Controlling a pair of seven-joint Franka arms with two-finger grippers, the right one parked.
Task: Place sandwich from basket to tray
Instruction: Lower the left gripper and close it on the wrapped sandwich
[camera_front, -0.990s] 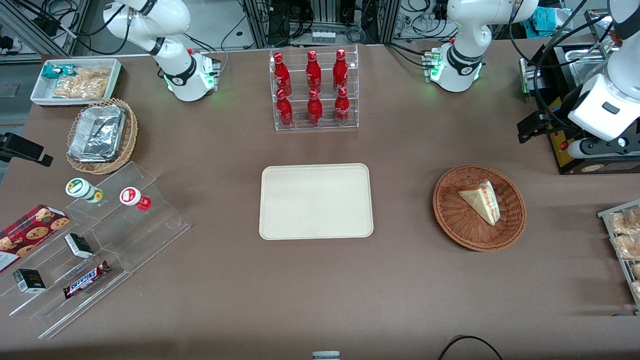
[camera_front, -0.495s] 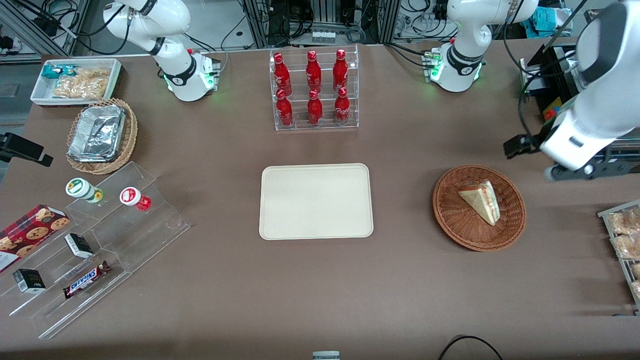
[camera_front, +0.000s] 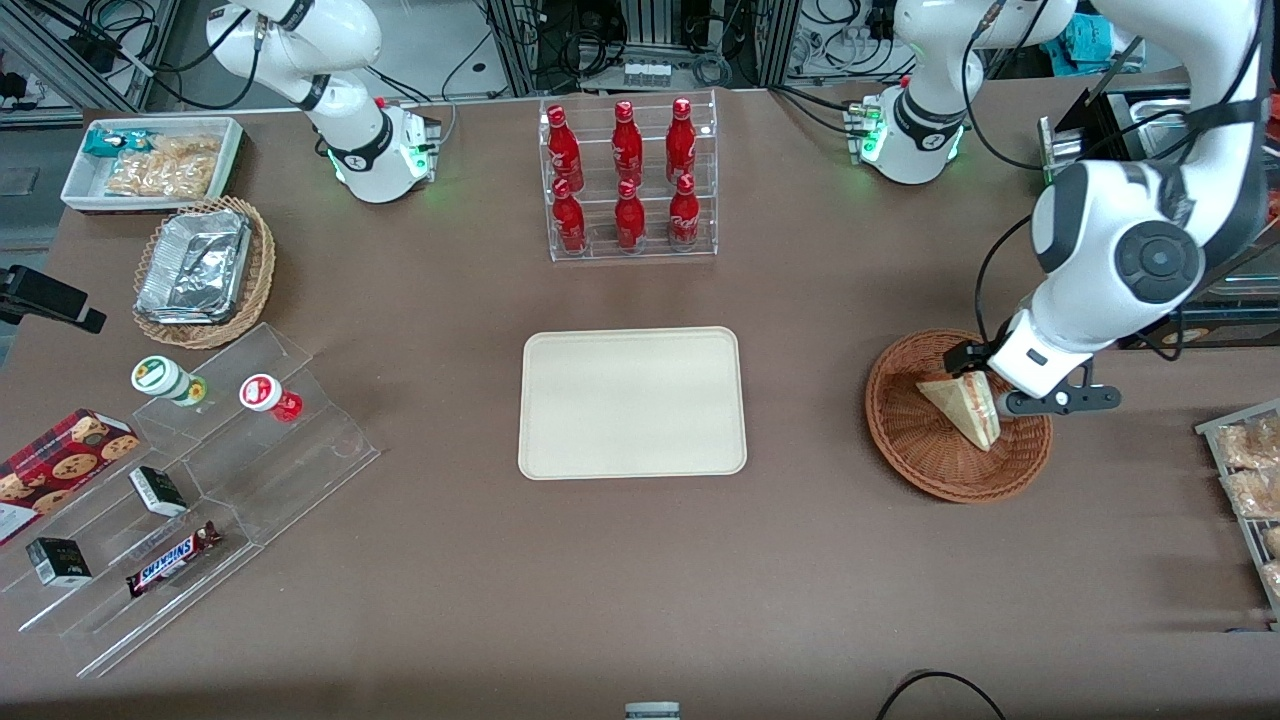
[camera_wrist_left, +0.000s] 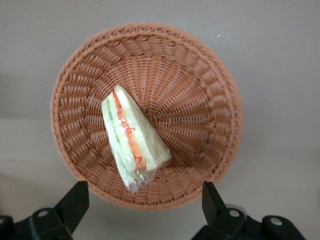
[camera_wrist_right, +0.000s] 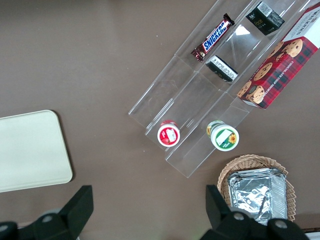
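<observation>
Sandwich lies in the basket, off-centre, wrapped in clear film, red and green filling edge facing up. Basket sits on the brown worktop toward the working arm's end. Pincer hangs above the basket, over the rim and the sandwich's wider end, spread wide well above the sandwich, gripping nothing and not touching it. Tray lies flat mid-worktop, well apart from the basket, nothing on it. Bottle rack stands farther from the camera than the tray.
</observation>
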